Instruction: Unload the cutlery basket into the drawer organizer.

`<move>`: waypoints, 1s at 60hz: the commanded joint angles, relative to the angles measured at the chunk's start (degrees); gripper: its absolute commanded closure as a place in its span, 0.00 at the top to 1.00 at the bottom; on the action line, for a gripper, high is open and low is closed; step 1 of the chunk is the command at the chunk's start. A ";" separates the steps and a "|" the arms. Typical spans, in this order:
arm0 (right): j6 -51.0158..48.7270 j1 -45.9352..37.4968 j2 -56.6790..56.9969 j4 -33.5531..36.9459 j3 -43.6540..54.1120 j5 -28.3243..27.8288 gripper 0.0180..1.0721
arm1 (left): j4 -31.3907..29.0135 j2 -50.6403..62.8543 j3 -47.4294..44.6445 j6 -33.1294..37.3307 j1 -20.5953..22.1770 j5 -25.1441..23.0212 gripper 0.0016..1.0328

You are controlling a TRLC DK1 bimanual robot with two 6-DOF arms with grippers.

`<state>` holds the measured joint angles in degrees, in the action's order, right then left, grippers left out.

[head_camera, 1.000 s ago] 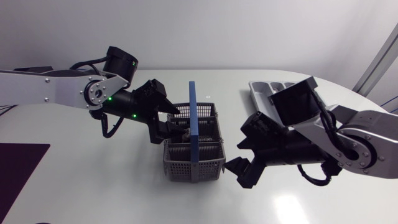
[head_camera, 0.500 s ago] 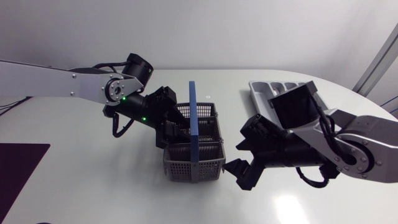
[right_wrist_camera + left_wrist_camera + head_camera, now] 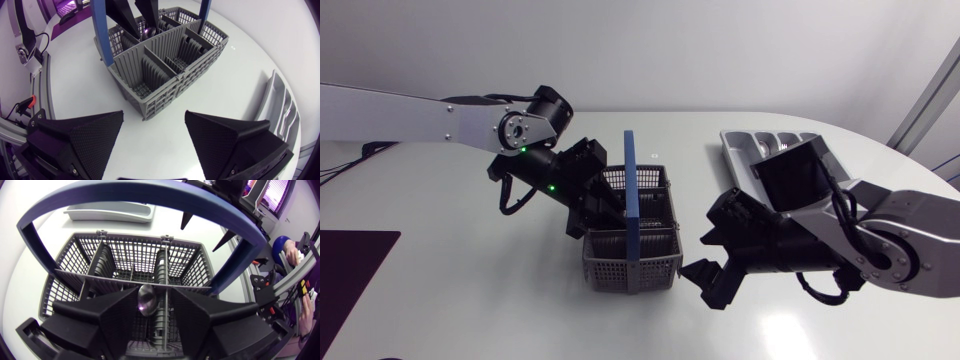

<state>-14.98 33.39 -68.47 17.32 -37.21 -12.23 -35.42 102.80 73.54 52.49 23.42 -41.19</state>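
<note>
Our left arm (image 3: 430, 118) stretches in from the left edge across the table (image 3: 470, 300), wrist bent down so that the left gripper (image 3: 155, 291) dips into the basket (image 3: 660, 258) on its own side of the blue handle (image 3: 631, 180). Its fingers (image 3: 117, 319) stand a little apart inside a compartment, with the bowl of a spoon (image 3: 145, 301) in the gap. The bowl lies against one finger while a slit of grid shows between it and the other, so the pincer is spread, not pinching. Our right arm (image 3: 895, 235) comes in from the right edge and hangs low just beside the basket's right wall. The right gripper (image 3: 154, 137) is turned towards the basket, jaws spread wide with nothing between them.

Against a second ago, the left arm's links have swung farther over the table, and its gripper has sunk from the basket's rim down among the dividers. The right arm and the basket have barely shifted.

The spoon stands nearly upright, bowl uppermost and stem down in the basket, its long axis close to vertical. The basket sits at mid-table, long axis running from the near edge to the far one, the handle arching along that line. The organizer (image 3: 745, 140) lies at the far right, behind the right arm, its length slanting away from the basket
</note>
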 commanded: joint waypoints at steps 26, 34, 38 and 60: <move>0.31 0.54 0.44 -0.80 1.53 -0.34 0.84 | -7.82 3.19 3.89 4.73 -0.39 -1.61 0.26; 0.22 0.63 0.53 -0.71 1.62 -0.34 0.84 | -10.37 5.39 6.18 4.73 -0.39 -2.67 0.21; 0.13 0.63 0.62 -0.71 1.62 -0.34 0.84 | -11.95 6.00 7.23 5.25 -0.48 -3.11 0.17; -0.13 0.98 0.53 -0.80 1.79 -0.34 0.86 | -16.96 6.71 8.46 7.98 -1.71 -4.95 0.03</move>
<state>-15.00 34.00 -68.47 16.82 -36.62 -12.23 -52.38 108.36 80.75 57.01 22.26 -47.18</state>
